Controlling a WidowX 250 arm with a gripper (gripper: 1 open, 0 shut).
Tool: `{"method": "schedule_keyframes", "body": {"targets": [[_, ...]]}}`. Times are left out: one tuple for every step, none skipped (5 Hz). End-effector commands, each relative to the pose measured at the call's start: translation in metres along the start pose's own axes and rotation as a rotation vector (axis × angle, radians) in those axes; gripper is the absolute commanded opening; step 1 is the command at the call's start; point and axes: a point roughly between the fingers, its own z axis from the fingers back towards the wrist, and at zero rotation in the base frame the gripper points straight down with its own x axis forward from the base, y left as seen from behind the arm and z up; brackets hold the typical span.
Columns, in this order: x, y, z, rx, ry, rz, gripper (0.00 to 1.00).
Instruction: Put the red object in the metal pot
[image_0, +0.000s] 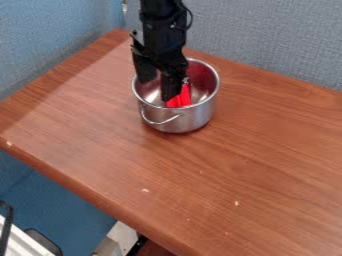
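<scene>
Wooden table (201, 190) against blue walls — metal pot (175, 103) (red object (178, 98) inside) under open jaws.

Was black all over: a slim, boxy arm (162, 20) with a dark cable along its side, ending in an end effector (162, 82) with two flat, straight black fingers (144, 72). Showed no readable markings.
</scene>
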Motion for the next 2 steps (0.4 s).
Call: {"method": "schedule_keyframes", "body": {"targets": [[0.0007, 0.0097, 0.0193, 0.019, -0.044, 0.006, 1.0], [0.0032, 0.0125, 0.0199, 0.017, -0.051, -0.009, 1.0]]}}
